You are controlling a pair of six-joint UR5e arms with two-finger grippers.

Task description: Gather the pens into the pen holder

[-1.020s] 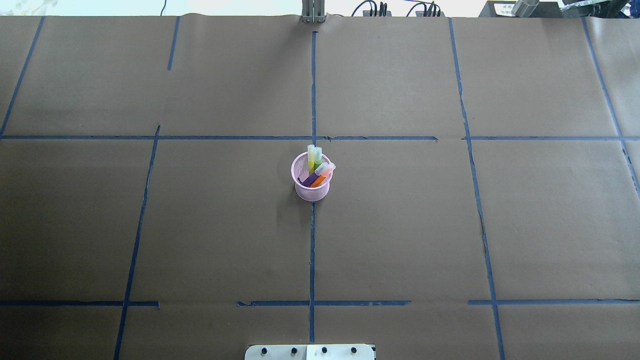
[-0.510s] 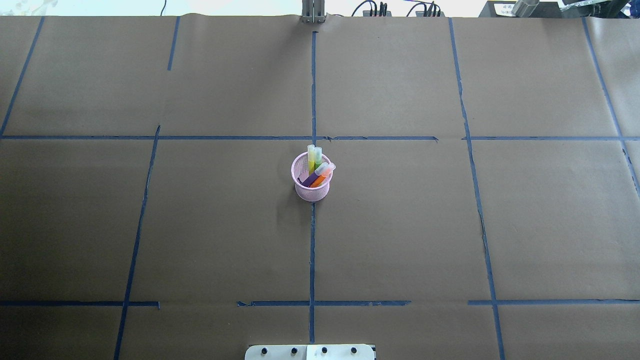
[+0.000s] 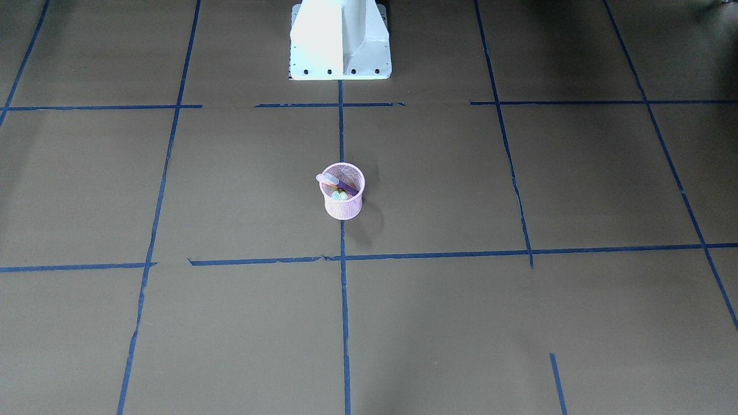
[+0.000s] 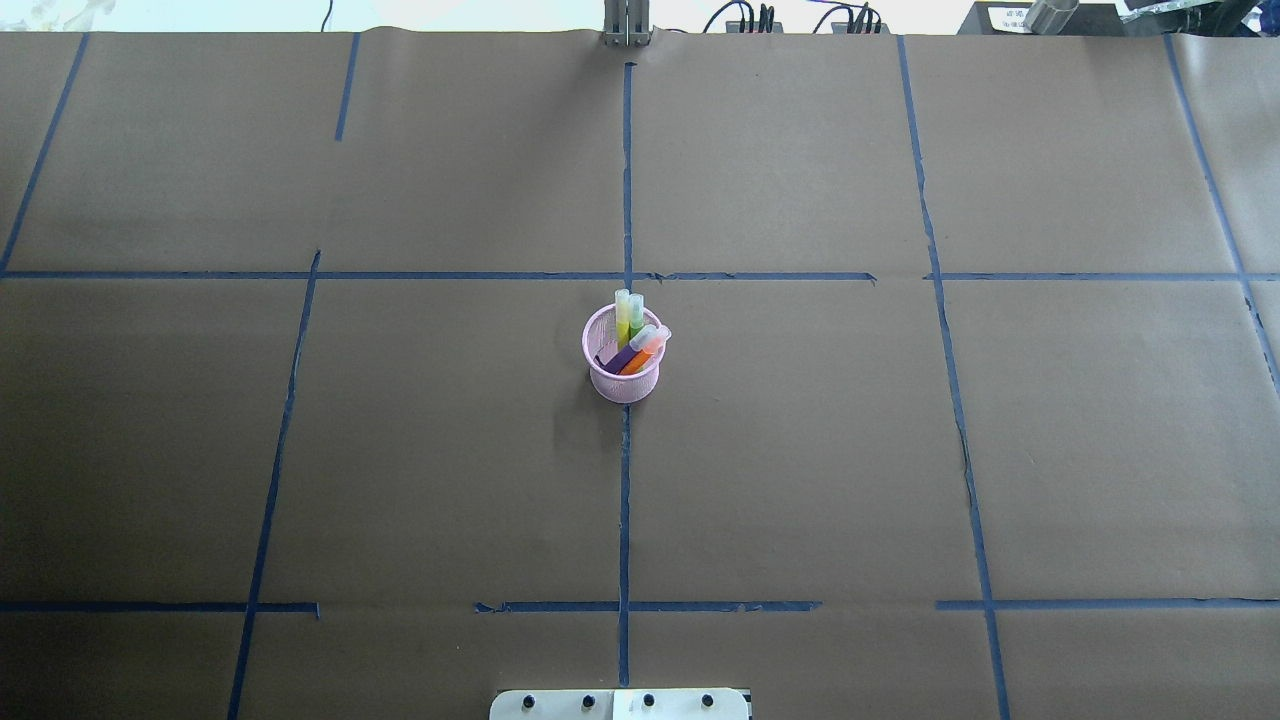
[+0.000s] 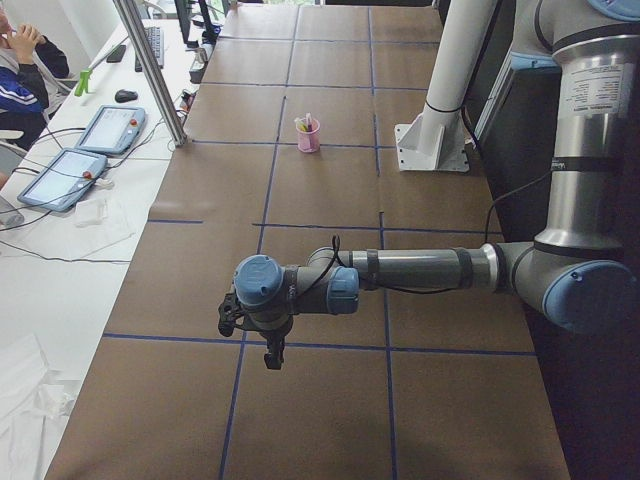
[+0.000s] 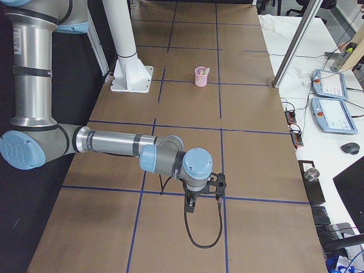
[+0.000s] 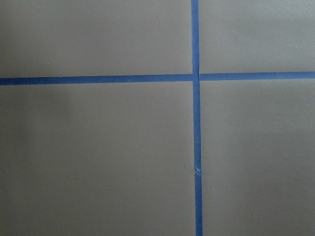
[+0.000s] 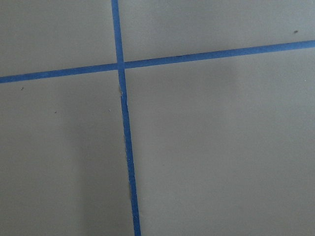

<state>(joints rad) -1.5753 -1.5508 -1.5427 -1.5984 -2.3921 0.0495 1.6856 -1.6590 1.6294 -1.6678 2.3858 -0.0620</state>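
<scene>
The pens [image 4: 632, 338] lean inside the pink mesh pen holder [image 4: 622, 386] at the middle of the table [image 4: 800, 450]. My left gripper [image 5: 272, 354] and right gripper [image 6: 190, 205] hover toward opposite ends; I cannot tell how wide my fingers are.

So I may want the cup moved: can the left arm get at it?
Probably yes. The cup stands alone mid-table, and nothing lies between it and the left gripper, hanging over the bare table toward its left end.

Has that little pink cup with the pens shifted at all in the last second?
No. The pink cup sits exactly where it was, on the middle blue tape line, just below the tape crossing.
</scene>
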